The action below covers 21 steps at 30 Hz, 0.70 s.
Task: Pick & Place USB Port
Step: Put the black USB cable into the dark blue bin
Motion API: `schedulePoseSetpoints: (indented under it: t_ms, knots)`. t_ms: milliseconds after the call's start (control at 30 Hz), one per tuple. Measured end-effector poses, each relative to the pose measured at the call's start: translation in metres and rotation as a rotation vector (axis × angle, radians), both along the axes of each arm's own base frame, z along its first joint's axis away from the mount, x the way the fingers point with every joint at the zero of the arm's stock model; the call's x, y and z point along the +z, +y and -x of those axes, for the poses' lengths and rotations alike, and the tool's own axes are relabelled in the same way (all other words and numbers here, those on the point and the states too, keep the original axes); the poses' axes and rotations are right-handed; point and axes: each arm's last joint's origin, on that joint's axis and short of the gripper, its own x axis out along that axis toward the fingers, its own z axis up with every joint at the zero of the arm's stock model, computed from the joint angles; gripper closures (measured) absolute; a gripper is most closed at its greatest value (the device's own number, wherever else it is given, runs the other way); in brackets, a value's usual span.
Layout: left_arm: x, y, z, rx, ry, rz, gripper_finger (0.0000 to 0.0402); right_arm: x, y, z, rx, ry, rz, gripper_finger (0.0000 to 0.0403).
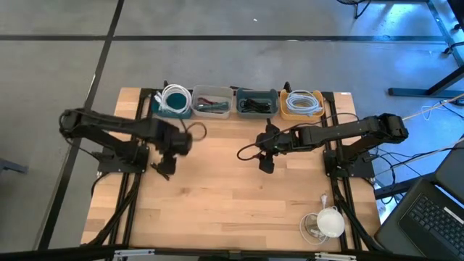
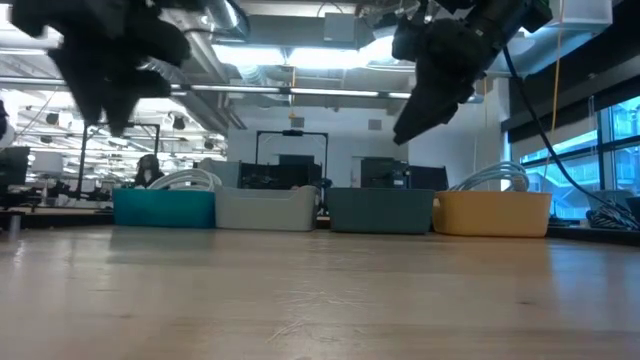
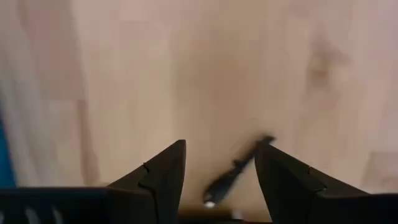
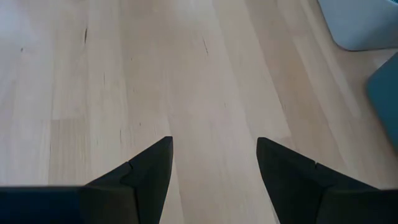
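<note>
- Left hand hangs over the worktop, fingers parted; a small dark USB plug shows in the gap, untouched and blurred.
- Its long axis runs slantwise between the fingers.
- Right hand is partly open, empty.

No text, label, brand, number or sign is showing legibly anywhere in these views of the scene.
</note>
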Motion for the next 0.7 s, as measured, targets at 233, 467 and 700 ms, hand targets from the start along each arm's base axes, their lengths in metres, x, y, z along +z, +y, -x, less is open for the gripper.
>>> schedulePoseSetpoints:
  t_ms: [233,467,700]
  knots:
    - [-0.009,-0.044,0.000,-0.118,0.045,-0.033,0.0225,0.001,0.000,-0.001,0.001,-0.012,0.000,0.0169]
    - [-0.039,-0.064,0.011,-0.200,0.169,-0.093,0.0229,0.001,0.000,-0.001,0.003,-0.012,0.002,0.0169]
    - [-0.069,-0.069,0.023,-0.215,0.253,-0.100,0.0229,0.001,0.000,-0.001,0.006,-0.012,0.004,0.0169]
